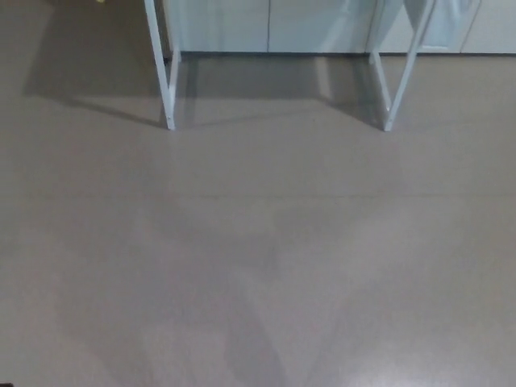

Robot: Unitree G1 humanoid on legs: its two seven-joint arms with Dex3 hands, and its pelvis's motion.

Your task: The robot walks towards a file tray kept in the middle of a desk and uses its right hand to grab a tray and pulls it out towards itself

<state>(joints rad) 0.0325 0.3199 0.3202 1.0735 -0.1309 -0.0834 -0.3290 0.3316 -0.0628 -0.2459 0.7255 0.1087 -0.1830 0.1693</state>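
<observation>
No file tray shows in the head view, and neither of my hands is in the picture. Only the bottom of a desk appears at the top: a white left leg (164,76) and a white right leg (397,81), standing on a grey-brown floor (258,258). The desk top lies above the picture's edge, so anything on it is hidden.
Pale cabinet fronts (266,24) run along the wall behind the desk legs. Dark shadows fall on the floor under and left of the desk. Bare floor stretches from the picture's bottom edge to the legs.
</observation>
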